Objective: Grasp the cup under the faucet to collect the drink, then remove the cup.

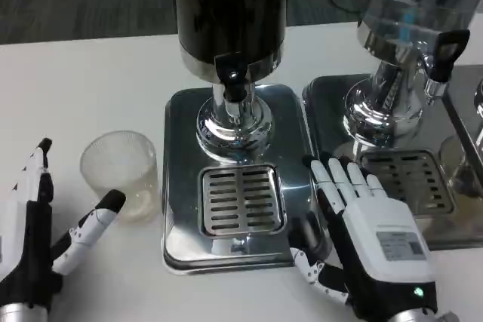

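Cup (120, 173) — clear ribbed glass, upright on white table (90, 73), just beside left edge of steel drip tray (181, 186), not under faucet (233, 77). Looks empty, maybe faint residue at bottom; hard to tell. Left hand (41, 239) at front-left of table, fingers spread apart, nothing held; thumb tip near cup's front side, cannot tell if touching. Other fingers (39, 171) pointing up along left of cup, apart from it.

Right hand (362, 224) open too — fingers straight, lying flat over front-right corner of drip tray, fingertips pointing toward back edge of table, holding nothing. White back with label plate and small green light facing up.

Dark drink dispenser (230, 13) standing on chrome pedestal at back of drip tray, black faucet at its front, above slotted grate (241, 200) near tray's front edge. Nothing on grate.

Second dispenser (411, 28) at right side of table on own steel tray (332, 118), black tap (445, 50) on right, own grate (411, 182) partly behind right hand's fingers. Trays side by side, nearly touching.
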Action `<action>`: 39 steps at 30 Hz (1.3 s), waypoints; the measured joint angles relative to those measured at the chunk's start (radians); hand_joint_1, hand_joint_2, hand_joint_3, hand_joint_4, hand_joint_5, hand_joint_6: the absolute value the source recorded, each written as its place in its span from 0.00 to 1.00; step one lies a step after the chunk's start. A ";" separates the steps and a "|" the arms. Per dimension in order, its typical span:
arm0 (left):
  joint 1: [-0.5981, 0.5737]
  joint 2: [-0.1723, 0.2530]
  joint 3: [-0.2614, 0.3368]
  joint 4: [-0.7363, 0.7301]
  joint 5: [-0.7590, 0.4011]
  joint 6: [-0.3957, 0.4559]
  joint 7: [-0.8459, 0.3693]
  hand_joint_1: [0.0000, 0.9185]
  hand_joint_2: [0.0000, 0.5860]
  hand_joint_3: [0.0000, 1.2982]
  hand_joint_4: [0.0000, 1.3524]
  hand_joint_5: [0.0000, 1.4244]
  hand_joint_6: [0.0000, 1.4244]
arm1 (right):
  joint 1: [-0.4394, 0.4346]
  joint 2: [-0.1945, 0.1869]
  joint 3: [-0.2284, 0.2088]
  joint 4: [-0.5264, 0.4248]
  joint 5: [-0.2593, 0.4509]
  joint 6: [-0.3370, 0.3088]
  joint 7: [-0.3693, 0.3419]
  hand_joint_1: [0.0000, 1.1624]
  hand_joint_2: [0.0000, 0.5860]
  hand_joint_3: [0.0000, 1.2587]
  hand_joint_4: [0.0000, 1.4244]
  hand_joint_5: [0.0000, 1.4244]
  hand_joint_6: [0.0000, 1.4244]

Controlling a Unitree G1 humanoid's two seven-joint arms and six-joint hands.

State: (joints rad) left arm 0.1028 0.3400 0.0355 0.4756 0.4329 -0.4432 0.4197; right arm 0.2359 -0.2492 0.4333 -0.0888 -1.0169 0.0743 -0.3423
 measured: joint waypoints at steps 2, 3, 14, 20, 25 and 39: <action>-0.019 0.004 -0.014 0.035 0.002 -0.008 -0.007 0.00 0.00 0.00 0.00 0.00 0.00 | 0.000 0.003 0.002 0.000 0.000 0.002 0.000 0.48 0.70 0.07 0.00 0.00 0.03; -0.028 0.006 -0.020 0.047 0.006 -0.009 -0.014 0.00 0.00 0.00 0.00 0.00 0.00 | 0.000 0.003 0.003 0.000 0.000 0.002 0.000 0.48 0.70 0.07 0.00 0.00 0.03; -0.121 0.036 -0.068 0.161 0.016 0.037 -0.035 0.00 0.00 0.00 0.00 0.00 0.00 | -0.012 0.014 0.016 0.006 -0.006 0.005 0.000 0.48 0.70 0.09 0.00 0.00 0.04; -0.161 0.038 -0.105 0.196 0.039 0.046 -0.021 0.04 0.00 0.00 0.00 0.00 0.00 | -0.013 0.018 0.025 0.006 -0.005 0.008 0.002 0.48 0.70 0.09 0.00 0.00 0.04; -0.186 0.046 -0.127 0.227 0.043 0.036 -0.018 0.04 0.00 0.00 0.00 0.00 0.00 | -0.024 0.025 0.064 0.007 -0.027 0.016 0.005 0.48 0.70 0.10 0.00 0.00 0.04; -0.219 0.034 -0.133 0.264 0.033 0.039 0.002 0.16 0.02 0.00 0.00 0.08 0.01 | -0.034 0.011 0.056 0.018 0.003 0.009 0.010 0.48 0.69 0.12 0.00 0.00 0.05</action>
State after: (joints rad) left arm -0.1161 0.3737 -0.0972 0.7394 0.4655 -0.4038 0.4219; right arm 0.2014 -0.2377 0.4892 -0.0711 -1.0135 0.0837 -0.3324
